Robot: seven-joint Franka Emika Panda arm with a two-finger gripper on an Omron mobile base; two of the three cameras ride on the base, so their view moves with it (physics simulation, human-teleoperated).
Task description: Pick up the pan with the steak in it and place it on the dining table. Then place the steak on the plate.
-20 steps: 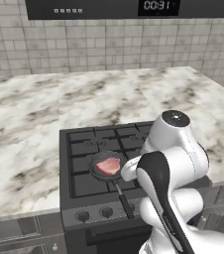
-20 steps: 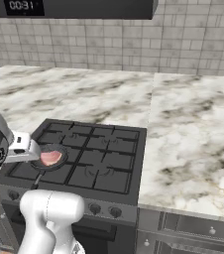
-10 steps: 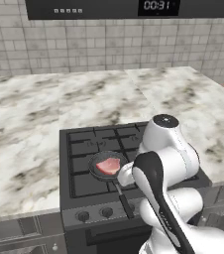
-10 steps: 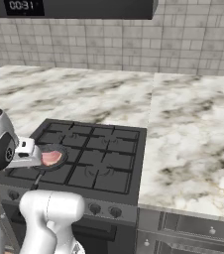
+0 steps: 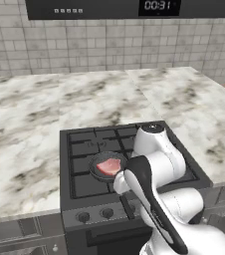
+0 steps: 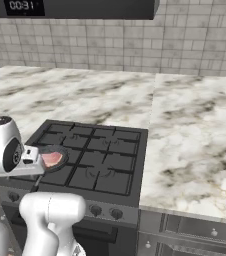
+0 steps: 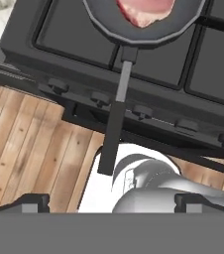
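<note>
A black gas stove [image 5: 84, 164] sits low in the frame, inside the marble counter [image 5: 30, 124]. The pan [image 5: 98, 169] lies on its front-left burner.

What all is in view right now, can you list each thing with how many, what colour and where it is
pan: one, black, on the stove's front-left burner, long handle reaching out past the stove's front edge
steak: one, pink-red, lying in the pan
stove: one, black gas stove, set into the counter
knobs: a row, dark, along the stove's front panel
counter: one, white-and-grey marble, around the stove
wall tiles: grey, behind the counter
clock display: one, white digits on a black panel, above the wall tiles
floor: wood planks, in front of the stove
claw: one, dark tips, open, above the handle's end, not on it
</note>
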